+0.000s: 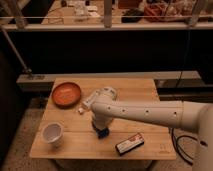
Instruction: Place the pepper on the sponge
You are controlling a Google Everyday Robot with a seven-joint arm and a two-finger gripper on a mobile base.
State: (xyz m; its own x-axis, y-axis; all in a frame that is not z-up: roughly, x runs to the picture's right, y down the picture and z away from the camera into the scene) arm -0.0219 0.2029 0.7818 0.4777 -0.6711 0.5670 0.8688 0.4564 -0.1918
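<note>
The small dark blue sponge (103, 133) lies on the wooden table (145, 97), near the middle of its front half. My white arm reaches in from the right and bends down, with the gripper (99, 126) directly over the sponge and covering most of it. The pepper is hidden from view; nothing of it shows around the gripper.
An orange plate (66, 94) sits at the table's back left. A white cup (52, 134) stands at the front left. A black-and-white flat box with a red mark (129, 144) lies just right of the sponge. A dark railing and wall run behind the table.
</note>
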